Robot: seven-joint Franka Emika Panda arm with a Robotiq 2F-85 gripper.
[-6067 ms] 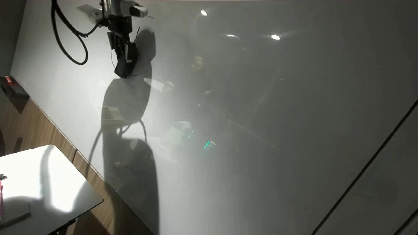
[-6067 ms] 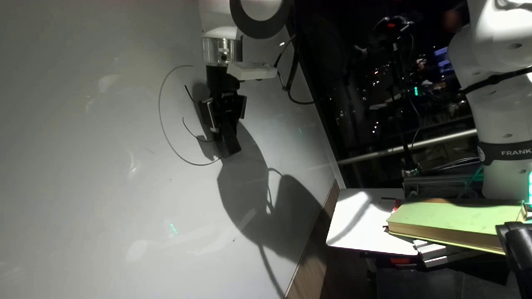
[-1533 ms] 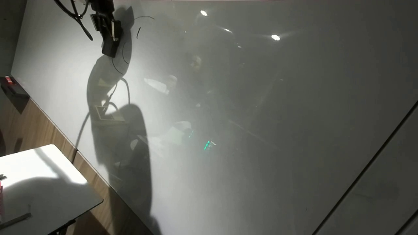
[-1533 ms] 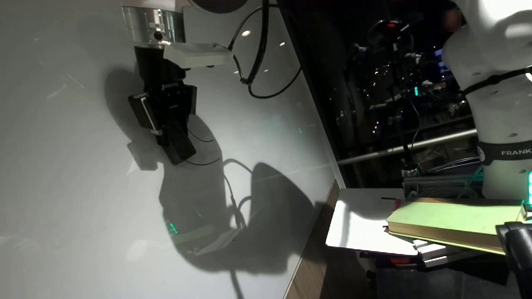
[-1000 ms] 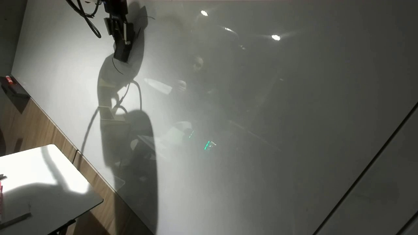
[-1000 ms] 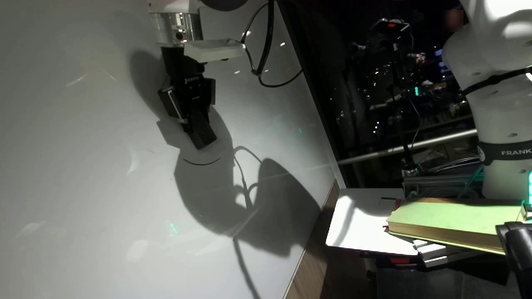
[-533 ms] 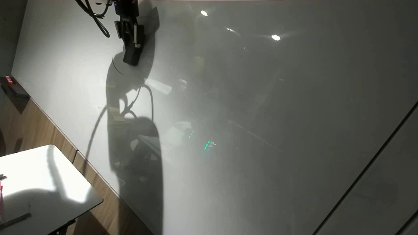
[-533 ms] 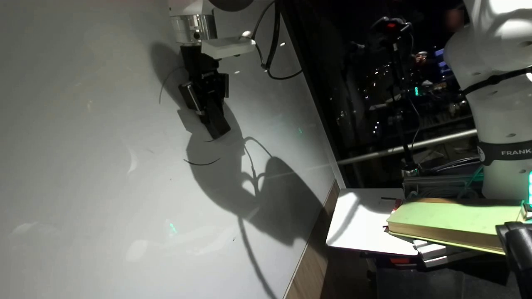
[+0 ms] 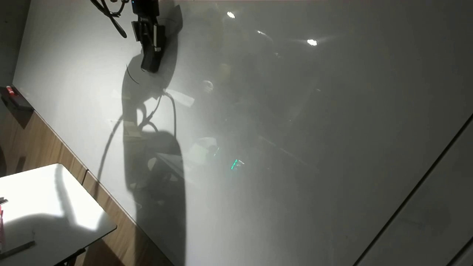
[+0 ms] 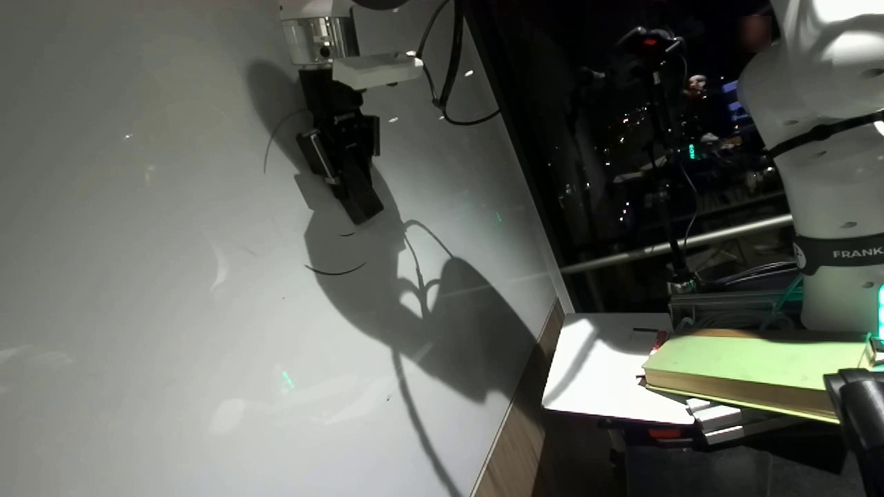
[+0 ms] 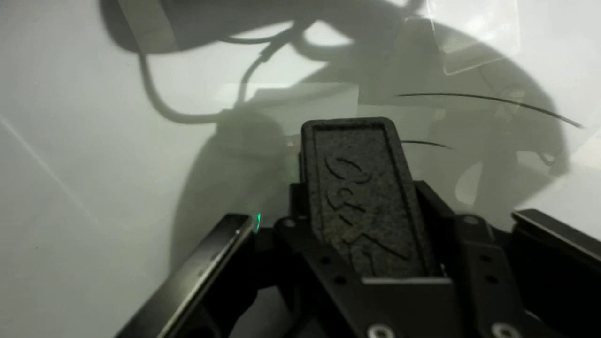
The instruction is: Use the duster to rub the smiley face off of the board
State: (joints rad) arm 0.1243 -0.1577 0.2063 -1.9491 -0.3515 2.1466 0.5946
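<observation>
My gripper is shut on the duster, a dark grey block that sticks out beyond the fingers. In both exterior views the gripper holds the duster at the board; I cannot tell whether it touches. Parts of the smiley face show: a curved line and a short mark below the duster, and an arc left of the gripper. The wrist view has two thin lines beyond the duster. Whatever lies behind gripper and duster is hidden.
A small white tabletop stands below the board's edge. A green book lies by the robot's base. A dark ledge with a red object is at the board's side. Arm cables hang near the board.
Since 1.5 s ago the gripper and duster moved right in both exterior views, then slightly up. Compared with 6.1 s ago, parts of the outline and most of an inner curve are gone.
</observation>
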